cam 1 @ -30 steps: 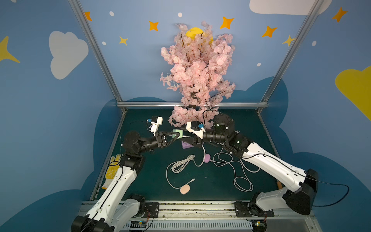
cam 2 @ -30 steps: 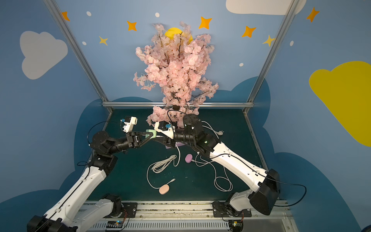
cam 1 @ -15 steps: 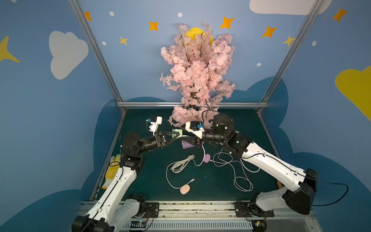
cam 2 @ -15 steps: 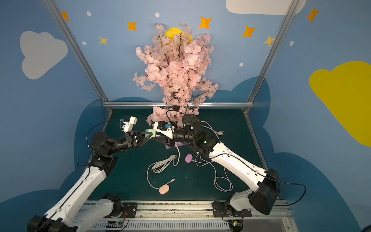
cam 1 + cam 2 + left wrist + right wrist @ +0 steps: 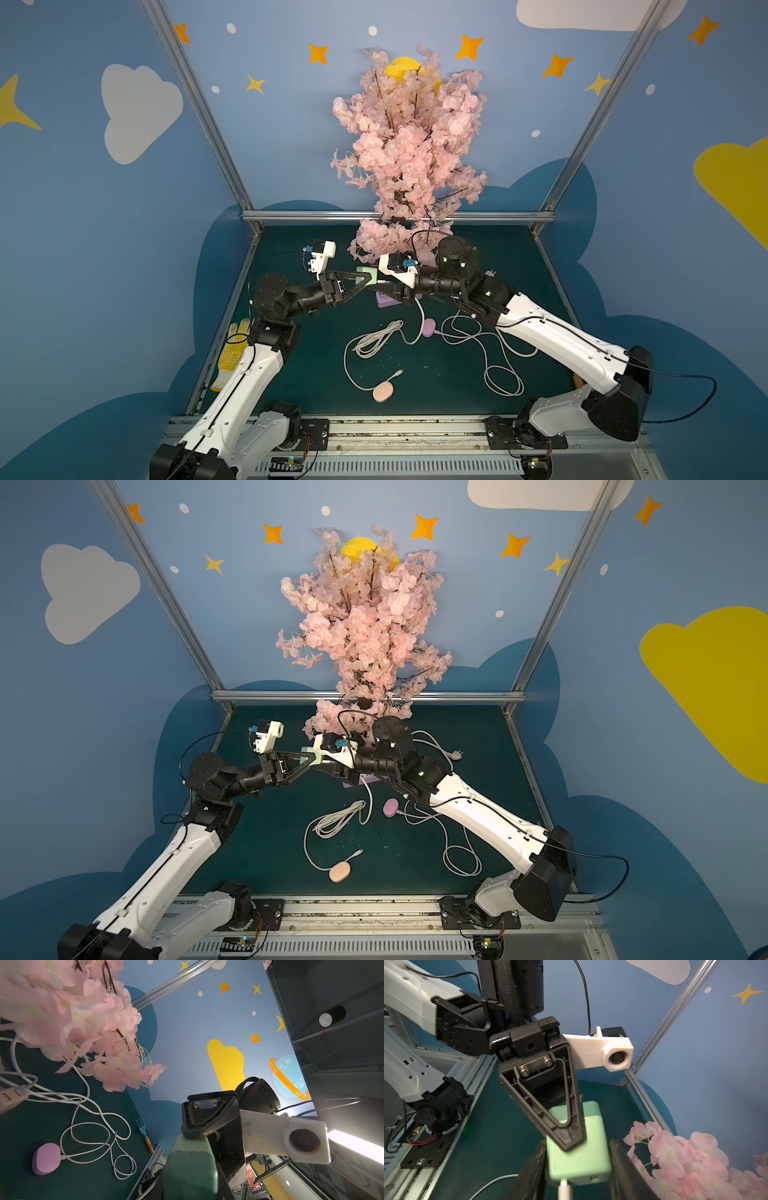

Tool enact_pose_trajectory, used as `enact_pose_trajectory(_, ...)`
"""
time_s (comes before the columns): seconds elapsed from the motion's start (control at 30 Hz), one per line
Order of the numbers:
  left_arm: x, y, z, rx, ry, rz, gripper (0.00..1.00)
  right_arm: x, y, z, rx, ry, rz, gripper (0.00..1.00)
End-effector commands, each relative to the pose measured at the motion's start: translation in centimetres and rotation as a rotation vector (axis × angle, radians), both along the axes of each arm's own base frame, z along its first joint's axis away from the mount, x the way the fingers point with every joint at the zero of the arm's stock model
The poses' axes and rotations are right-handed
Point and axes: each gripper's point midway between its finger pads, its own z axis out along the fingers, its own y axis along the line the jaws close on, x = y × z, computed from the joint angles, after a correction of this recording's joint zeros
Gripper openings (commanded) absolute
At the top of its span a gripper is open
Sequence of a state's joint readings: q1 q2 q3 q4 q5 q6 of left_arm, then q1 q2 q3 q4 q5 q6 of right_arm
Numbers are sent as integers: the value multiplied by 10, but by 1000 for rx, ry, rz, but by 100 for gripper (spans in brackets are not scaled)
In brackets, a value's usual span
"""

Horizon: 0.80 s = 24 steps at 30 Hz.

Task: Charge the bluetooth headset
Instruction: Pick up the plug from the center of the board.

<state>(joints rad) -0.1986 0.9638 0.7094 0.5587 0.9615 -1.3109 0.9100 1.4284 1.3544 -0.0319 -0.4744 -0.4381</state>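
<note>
The bluetooth headset's mint-green case [image 5: 368,275] [image 5: 311,754] hangs in the air above the back of the table. My left gripper [image 5: 365,279] [image 5: 306,759] is shut on it, with one finger [image 5: 560,1105] lying across its top. My right gripper [image 5: 390,286] [image 5: 578,1142] faces it from the opposite side. Its jaws stand open on either side of the case [image 5: 577,1159], one finger against it and one a little apart. A white cable plug [image 5: 564,1187] sits at the case's end face, between those jaws. In the left wrist view the case [image 5: 190,1167] fills the space at my left gripper [image 5: 190,1180].
A pink blossom tree [image 5: 407,158] stands behind both grippers. On the green mat lie a purple block [image 5: 388,300], a purple oval case [image 5: 429,327] on a white cable [image 5: 498,361], a pink oval case [image 5: 382,392] and a coiled cable [image 5: 374,340]. A yellow glove [image 5: 232,353] lies at the left edge.
Both arms hold almost the same place. The right gripper's jaws have drawn slightly closer around the green case.
</note>
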Motion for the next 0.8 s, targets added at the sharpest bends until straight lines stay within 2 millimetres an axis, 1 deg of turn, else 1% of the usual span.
enact_pose_trajectory(0.0, -5, 1, 16, -23, -87, -2, 3, -7, 7, -4, -19, 31, 27, 40)
enact_pose_trajectory(0.03, -5, 1, 17, -29, -88, -4, 3, -6, 7, -5, -22, 35, 27, 40)
enact_pose_trajectory(0.17, -7, 1, 22, -43, -97, -8, 3, -4, 8, -9, -20, 37, 17, 55)
enact_pose_trajectory(0.33, -9, 1, 26, -52, -103, -11, 3, -2, 6, -11, -16, 32, 0, 58)
enact_pose_trajectory(0.6, -10, 2, 30, -79, -98, -15, 3, -6, 6, -4, 31, 62, 23, 49)
enact_pose_trajectory(0.7, -11, 2, 32, -90, -98, -17, 3, -8, 6, -1, 49, 85, 42, 43)
enact_pose_trajectory(0.77, -12, 3, 34, -99, -100, -17, 3, -9, 6, 1, 58, 101, 53, 37)
